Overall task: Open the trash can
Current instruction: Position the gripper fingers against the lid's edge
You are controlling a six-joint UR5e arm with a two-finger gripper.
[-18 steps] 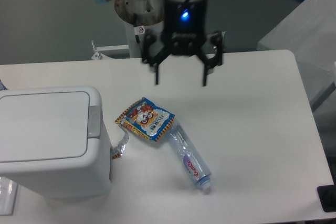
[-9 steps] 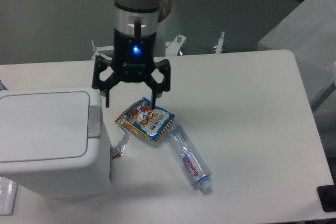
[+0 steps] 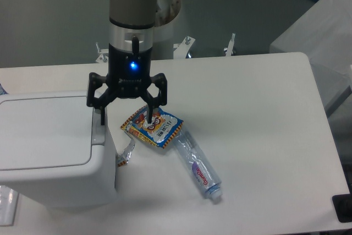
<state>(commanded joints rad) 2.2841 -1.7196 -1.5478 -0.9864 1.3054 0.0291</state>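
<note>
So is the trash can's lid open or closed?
Closed. The trash can has its lid lying flat. The open gripper hovers beside it.

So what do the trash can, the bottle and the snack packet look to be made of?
Trash can: smooth white plastic by its look, rounded moulded corners, matte to slightly glossy; its lid is shut. Bottle: clear thin plastic, see-through with a printed label. Snack packet: printed foil or plastic film, probably, with crinkled shiny edges. The open gripper hovers above.

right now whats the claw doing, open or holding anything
Claw: open and empty, fingers spread, one fingertip at the grey latch on the trash can lid edge.
</note>
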